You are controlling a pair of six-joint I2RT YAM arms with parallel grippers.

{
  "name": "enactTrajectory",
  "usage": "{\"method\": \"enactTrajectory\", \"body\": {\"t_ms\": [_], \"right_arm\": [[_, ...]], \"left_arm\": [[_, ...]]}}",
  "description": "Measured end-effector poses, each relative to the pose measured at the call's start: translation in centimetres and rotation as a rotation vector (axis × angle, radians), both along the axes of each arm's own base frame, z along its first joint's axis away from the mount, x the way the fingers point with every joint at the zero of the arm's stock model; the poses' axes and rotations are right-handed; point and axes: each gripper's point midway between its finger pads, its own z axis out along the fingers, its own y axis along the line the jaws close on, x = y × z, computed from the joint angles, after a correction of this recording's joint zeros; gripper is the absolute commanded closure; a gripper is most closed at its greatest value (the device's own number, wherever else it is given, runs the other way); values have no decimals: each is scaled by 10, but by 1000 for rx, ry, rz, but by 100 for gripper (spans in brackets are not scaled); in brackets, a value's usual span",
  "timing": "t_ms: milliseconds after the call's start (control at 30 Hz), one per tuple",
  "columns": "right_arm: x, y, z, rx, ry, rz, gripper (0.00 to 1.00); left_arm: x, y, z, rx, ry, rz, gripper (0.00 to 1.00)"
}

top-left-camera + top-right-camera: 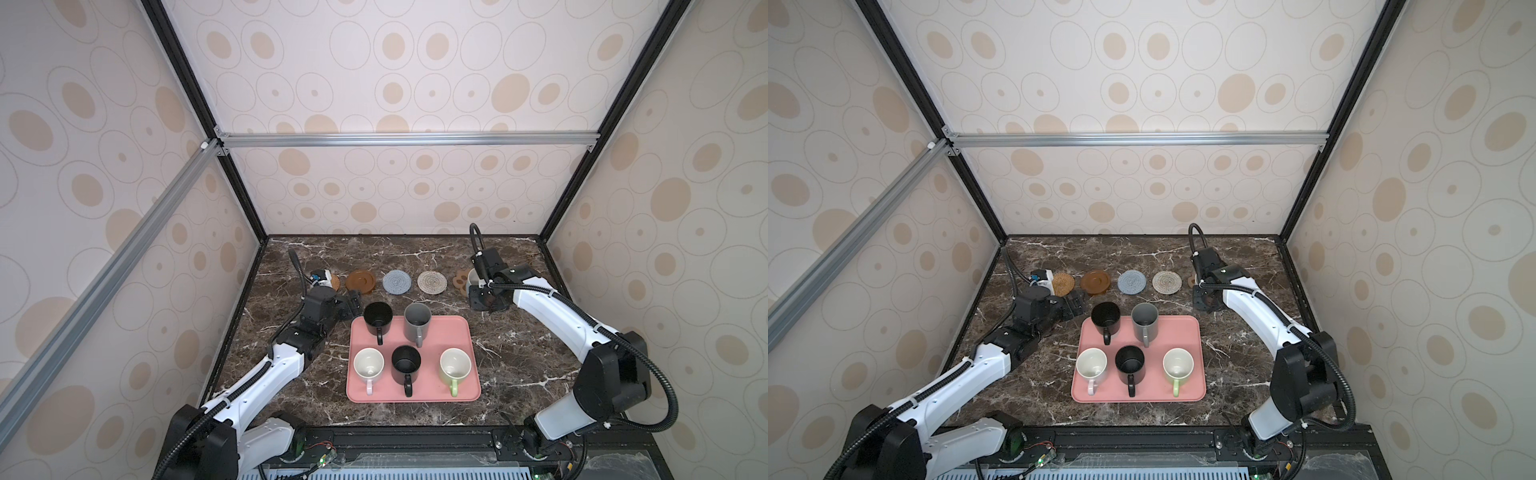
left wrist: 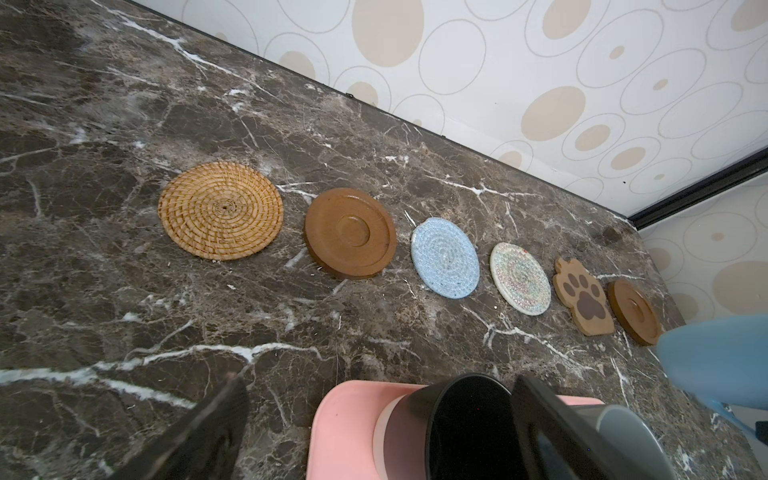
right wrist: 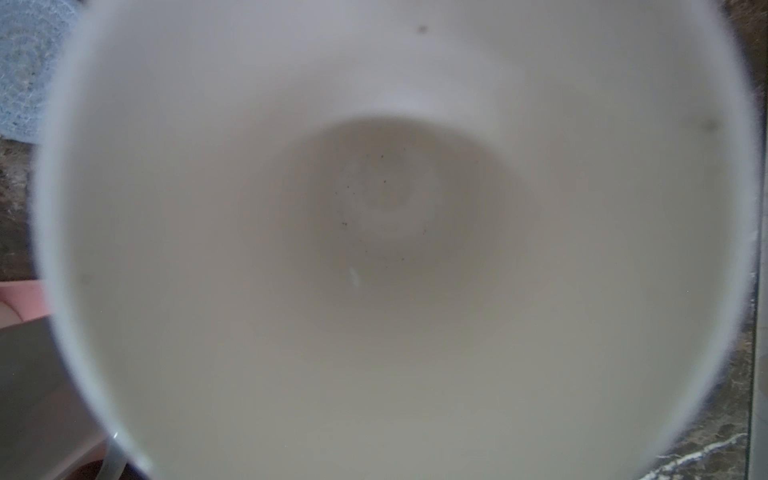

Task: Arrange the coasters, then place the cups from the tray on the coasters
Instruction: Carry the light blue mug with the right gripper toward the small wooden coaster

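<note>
Six coasters lie in a row along the back: rattan [image 2: 220, 210], brown disc [image 2: 351, 232], blue-grey [image 2: 444, 257], cream [image 2: 519, 278], paw [image 2: 582, 301] and a second brown disc [image 2: 633, 309]. My right gripper [image 1: 482, 297] is shut on the light blue cup [image 2: 715, 357] beside that last disc; its white inside [image 3: 395, 249] fills the right wrist view and hides the fingers. My left gripper [image 2: 378, 415] is open at the pink tray's [image 1: 461, 332] back left corner, its jaws to the left of a black cup [image 1: 378, 318]. Grey [image 1: 417, 319], pink [image 1: 368, 363], black [image 1: 406, 363] and green [image 1: 455, 363] cups stand on the tray.
The dark marble table [image 1: 511, 353] is walled on three sides by patterned panels in a black frame. Bare marble shows between the coaster row and the back wall, and on both sides of the tray. Both arms reach in from the front corners.
</note>
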Motion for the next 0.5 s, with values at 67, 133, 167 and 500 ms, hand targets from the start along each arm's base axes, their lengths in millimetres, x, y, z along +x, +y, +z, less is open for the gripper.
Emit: {"method": "enactTrajectory", "body": {"t_ms": [67, 133, 167, 500], "right_arm": [[6, -6, 2, -3, -16, -3, 90], [12, -12, 4, -6, -32, -3, 90], [15, -14, 4, -9, -39, -1, 90], [45, -50, -3, -18, -71, -22, 90]], "left_arm": [[0, 0, 0, 0, -1, 0, 0], [0, 0, 0, 0, -1, 0, 0], [0, 0, 0, -1, -1, 0, 0], [0, 0, 1, -1, -3, 0, 0]]}}
